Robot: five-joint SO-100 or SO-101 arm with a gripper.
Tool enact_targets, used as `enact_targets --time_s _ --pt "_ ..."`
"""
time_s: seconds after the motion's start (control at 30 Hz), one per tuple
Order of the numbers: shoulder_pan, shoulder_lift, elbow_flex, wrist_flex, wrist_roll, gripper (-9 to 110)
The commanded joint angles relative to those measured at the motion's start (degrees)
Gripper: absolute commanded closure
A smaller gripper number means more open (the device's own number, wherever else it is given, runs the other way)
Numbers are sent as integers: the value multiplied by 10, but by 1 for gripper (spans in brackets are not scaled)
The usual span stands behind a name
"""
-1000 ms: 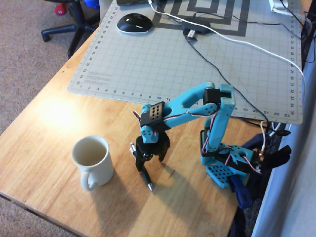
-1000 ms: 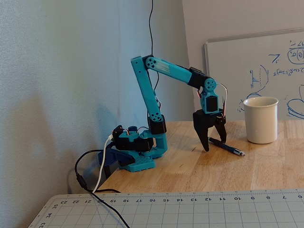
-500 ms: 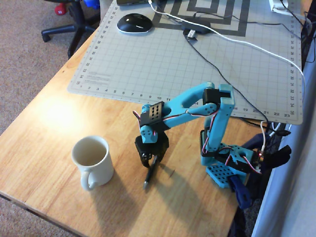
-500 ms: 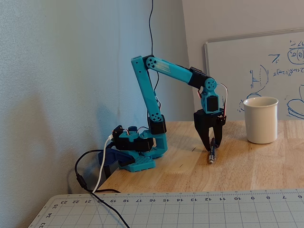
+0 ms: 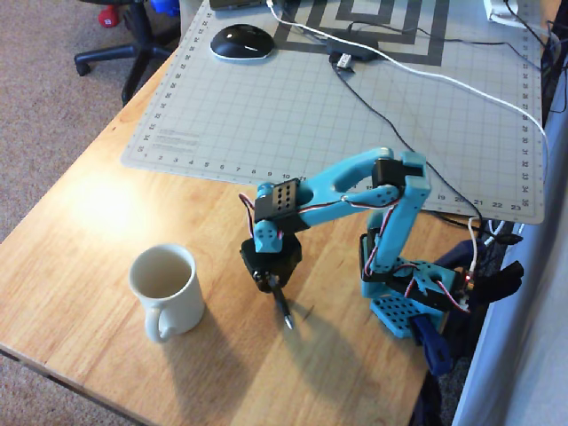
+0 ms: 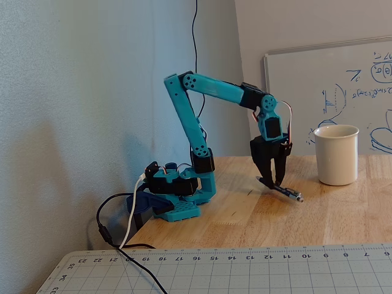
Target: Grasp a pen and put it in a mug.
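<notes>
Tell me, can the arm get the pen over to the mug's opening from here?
Probably yes. The gripper is shut on the pen, lifted off the table. The mug stands upright with its mouth open and nothing between them, though the pen must rise above the rim.

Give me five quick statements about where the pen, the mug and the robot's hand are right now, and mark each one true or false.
1. The hand is shut on the pen. True.
2. The pen is already inside the mug. False: it is in the hand's grip, outside the mug, which looks empty in the overhead view.
3. The mug stands upright on the wooden table. True.
4. In the overhead view the mug is to the right of the hand. False: it is to the left of the hand.
5. The pen hangs straight down from the hand. False: in the fixed view it slants, its silver tip lower and toward the mug.
</notes>
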Motion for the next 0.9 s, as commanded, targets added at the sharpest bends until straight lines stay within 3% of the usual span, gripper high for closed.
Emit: enact_targets --time_s 0.0,0.27,0.47,0.6,0.87 --pt "5 87 -21 -2 -7 99" --pt "7 232 -26 -6 -7 99" --pt "14 319 -15 -83 -31 99" --pt "-1 341 -15 -120 -144 99" --pt "-11 348 -25 -189 -468 99"
